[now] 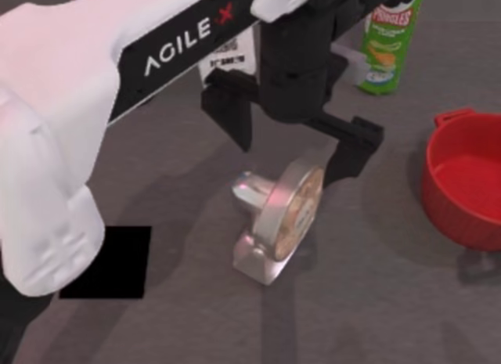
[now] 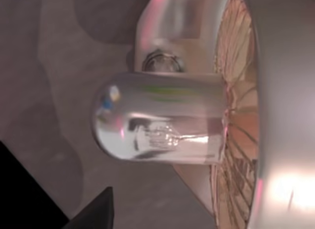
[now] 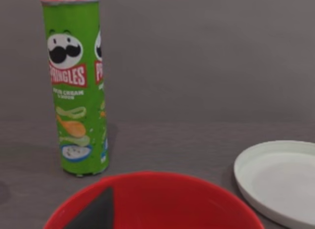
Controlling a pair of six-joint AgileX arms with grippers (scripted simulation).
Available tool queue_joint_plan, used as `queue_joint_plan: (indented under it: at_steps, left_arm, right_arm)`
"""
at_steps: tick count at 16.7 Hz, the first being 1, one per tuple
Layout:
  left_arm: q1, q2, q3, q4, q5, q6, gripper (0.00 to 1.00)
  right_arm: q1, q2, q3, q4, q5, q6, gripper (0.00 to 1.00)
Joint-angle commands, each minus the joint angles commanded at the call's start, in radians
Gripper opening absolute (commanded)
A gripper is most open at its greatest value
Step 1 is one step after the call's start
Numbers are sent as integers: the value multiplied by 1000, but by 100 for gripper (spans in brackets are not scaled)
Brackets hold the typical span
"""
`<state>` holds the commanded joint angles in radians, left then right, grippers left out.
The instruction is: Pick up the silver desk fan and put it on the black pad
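Silver desk fan (image 1: pixel 280 219) standing on its squarish base near the table's middle, ring tilted, beige-gold face turned toward the red bowl (image 1: pixel 467 180). Left gripper (image 1: pixel 293 149) spread wide above the fan, one finger each side of the ring's top, neither seen touching it. Motor cylinder (image 2: pixel 160 118) filling the left wrist view, close up. Black pad (image 1: pixel 109 262) flat on the table well to the fan's left, partly under the left arm. Green Pringles can (image 1: pixel 390 37) beyond the fan, upright. White plate (image 3: pixel 280 179) near the bowl. Right gripper's state: cannot tell.
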<state>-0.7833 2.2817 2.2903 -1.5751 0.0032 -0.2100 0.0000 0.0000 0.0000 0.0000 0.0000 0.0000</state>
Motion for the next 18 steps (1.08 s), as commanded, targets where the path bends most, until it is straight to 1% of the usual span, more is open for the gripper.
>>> queue_joint_plan:
  at_steps: [6,10,18]
  left_arm:
    - [-1,-37,-209,167,0,-2,100]
    - [-1,-39,-219,177,0,-2,100]
    - [-1,-39,-219,177,0,-2,40]
  right_arm:
    - [0,0,0,0,0,0,100]
    - [0,0,0,0,0,0,100]
    - [0,0,0,0,0,0,100]
